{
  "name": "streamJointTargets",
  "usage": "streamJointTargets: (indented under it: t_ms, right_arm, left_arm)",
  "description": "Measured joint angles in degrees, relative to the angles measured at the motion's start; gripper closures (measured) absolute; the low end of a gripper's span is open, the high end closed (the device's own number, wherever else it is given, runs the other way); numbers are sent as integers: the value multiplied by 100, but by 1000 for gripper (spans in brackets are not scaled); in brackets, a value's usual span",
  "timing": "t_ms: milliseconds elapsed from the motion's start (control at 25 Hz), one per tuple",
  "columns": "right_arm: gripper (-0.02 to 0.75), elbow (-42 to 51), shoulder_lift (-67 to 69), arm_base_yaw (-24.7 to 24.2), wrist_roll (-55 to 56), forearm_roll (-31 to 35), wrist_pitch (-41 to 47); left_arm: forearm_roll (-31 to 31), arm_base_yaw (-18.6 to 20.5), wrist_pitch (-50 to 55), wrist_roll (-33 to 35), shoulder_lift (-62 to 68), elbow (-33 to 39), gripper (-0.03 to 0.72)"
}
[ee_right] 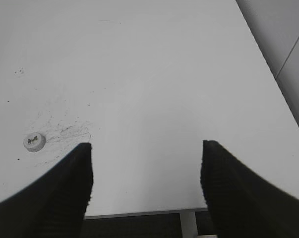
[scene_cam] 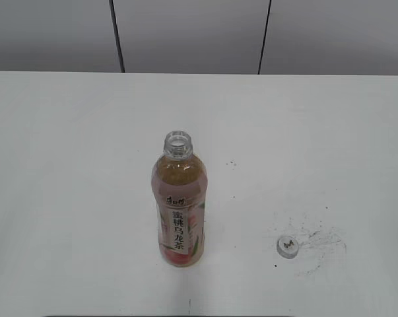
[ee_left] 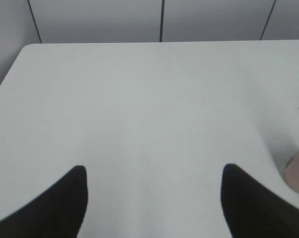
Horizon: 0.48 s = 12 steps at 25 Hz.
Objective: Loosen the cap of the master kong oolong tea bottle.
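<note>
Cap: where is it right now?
The cap lies off the bottle, on the table to its right in the exterior view, among dark scuff marks.

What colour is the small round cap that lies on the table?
Light grey-white small round plastic cap with a dark mark on top; the exterior view shows it best.

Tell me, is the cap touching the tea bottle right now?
Apart. The exterior view shows the cap lying on the table, right of the bottle, with bare tabletop between them; the bottle's neck is open.

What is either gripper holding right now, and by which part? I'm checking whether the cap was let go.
Nothing is held. Both the left gripper and right gripper are open and empty; the cap lies on the table, off the bottle.
</note>
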Motion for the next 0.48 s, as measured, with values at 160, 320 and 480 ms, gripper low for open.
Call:
streamJointTargets:
  t_ms: [160,320,480]
  right_arm:
    - [227,0,0,0,0,0,0]
    - [227,0,0,0,0,0,0]
    - [227,0,0,0,0,0,0]
  left_arm:
    - [-7,-344,0,0,0,0,188]
    - [-1,-381,0,0,0,0,188]
    - [1,-388,0,0,0,0,188]
